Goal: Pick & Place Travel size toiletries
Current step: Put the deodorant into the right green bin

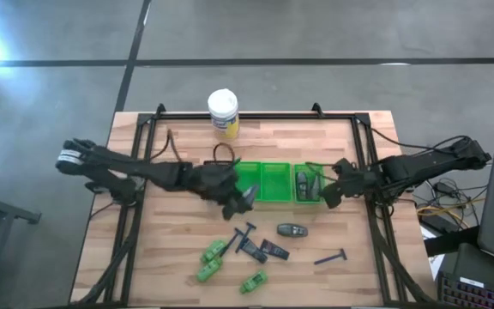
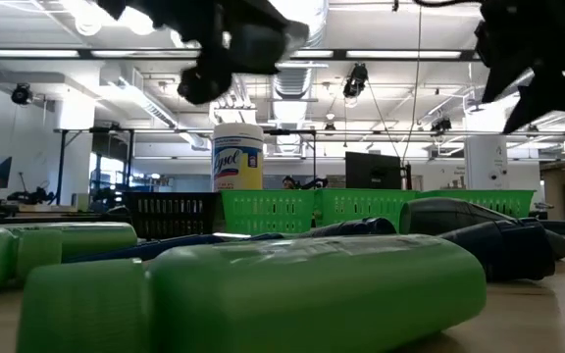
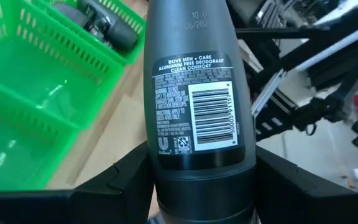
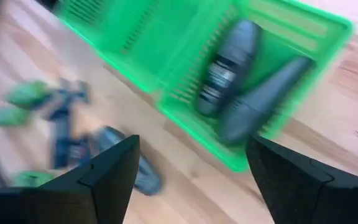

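Green bins point(image 1: 274, 182) — rightmost holds two grey tubes point(image 4: 229, 68); left claw point(image 3: 197, 180) grasping grey tube point(image 3: 194, 81), right claw point(image 4: 191, 180) released.

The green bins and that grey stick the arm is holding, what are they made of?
The green bins look like glossy moulded plastic: thin lattice walls and a shiny floor that catches the light. The grey deodorant stick, clamped in the left gripper, seems smooth matte plastic with a printed label and barcode. The table looks like jointed wood strips, likely butcher block.

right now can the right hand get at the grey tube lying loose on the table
Probably yes: the right hand is open and empty over the green bin, and the grey tube lies uncovered just in front of it.
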`<act>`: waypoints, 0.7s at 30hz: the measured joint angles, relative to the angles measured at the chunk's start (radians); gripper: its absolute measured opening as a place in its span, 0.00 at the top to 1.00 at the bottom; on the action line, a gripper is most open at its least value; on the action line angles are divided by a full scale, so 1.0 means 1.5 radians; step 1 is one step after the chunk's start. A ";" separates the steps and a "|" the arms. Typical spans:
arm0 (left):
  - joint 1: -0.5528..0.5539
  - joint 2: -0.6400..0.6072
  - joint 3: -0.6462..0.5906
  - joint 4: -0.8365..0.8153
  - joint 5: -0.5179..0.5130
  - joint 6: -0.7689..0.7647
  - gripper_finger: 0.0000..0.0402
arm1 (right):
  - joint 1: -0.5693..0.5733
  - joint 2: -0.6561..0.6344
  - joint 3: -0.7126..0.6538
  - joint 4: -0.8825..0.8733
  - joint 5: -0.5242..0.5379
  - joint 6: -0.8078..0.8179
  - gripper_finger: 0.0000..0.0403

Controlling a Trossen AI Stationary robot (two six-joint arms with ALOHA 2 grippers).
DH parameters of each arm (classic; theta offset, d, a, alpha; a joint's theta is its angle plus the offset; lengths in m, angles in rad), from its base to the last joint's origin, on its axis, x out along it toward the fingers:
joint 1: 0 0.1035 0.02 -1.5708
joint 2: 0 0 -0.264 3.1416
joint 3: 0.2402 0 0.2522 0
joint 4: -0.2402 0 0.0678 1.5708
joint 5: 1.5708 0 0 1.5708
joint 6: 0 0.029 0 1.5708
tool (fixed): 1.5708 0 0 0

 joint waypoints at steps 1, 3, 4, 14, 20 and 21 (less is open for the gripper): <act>0.017 0.010 -0.001 0.025 0.034 -0.002 0.46 | 0.000 -0.008 0.000 0.024 0.001 0.003 0.28; 0.039 0.028 -0.001 0.098 0.085 -0.006 0.46 | 0.000 -0.014 -0.004 0.106 0.001 -0.009 0.25; 0.046 0.035 -0.001 0.151 0.109 -0.005 0.46 | 0.000 -0.012 -0.007 0.163 0.001 -0.022 0.24; 0.054 0.108 0.025 0.347 0.176 -0.003 0.46 | -0.013 0.097 -0.012 0.542 0.064 -0.108 0.15; 0.054 0.159 0.074 0.345 0.195 0.006 0.46 | -0.013 0.165 -0.012 0.681 0.057 -0.128 0.12; 0.054 0.164 0.080 0.344 0.197 0.010 0.46 | -0.013 0.170 -0.012 0.689 0.055 -0.128 0.12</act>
